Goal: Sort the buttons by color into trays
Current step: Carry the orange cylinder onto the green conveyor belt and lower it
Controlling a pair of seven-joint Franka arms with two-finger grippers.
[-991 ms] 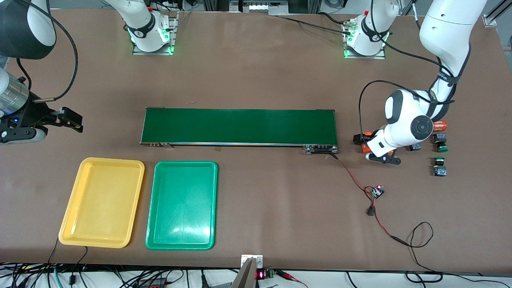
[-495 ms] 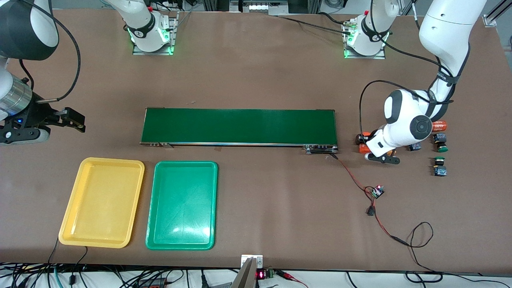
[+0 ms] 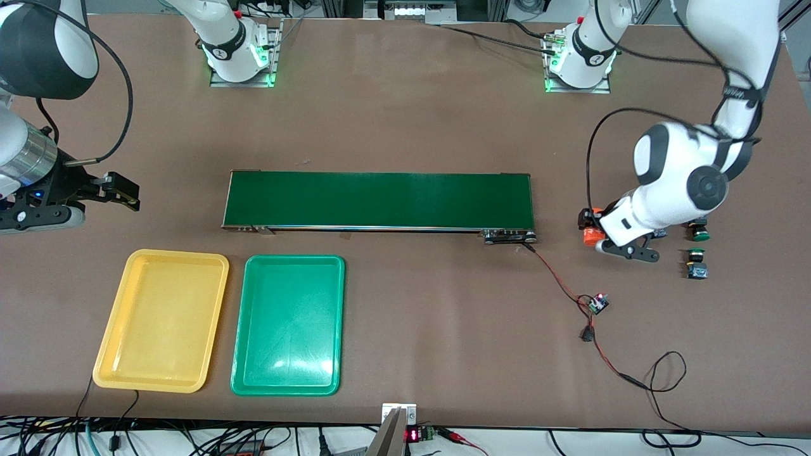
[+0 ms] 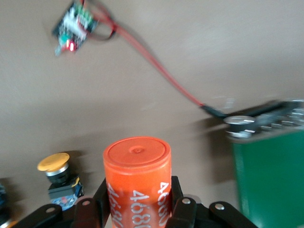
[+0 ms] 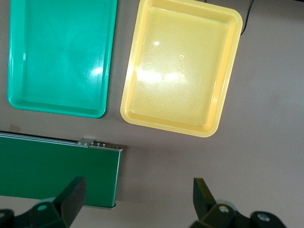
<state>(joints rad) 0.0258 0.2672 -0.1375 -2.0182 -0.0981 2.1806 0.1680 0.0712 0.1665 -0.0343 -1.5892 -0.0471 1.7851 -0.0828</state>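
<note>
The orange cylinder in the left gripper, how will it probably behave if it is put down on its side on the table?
The orange cylinder, held by the left gripper, has a round body, so lying down it would probably roll. On its flat end cap it would likely stand. Its plastic-looking wall seems rigid, and perhaps somewhat slippery.

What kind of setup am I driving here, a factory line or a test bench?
Most likely a lab test bench: two arm bases bolted to one brown table, a short conveyor belt with loose wiring, and cables along the table edge.
</note>
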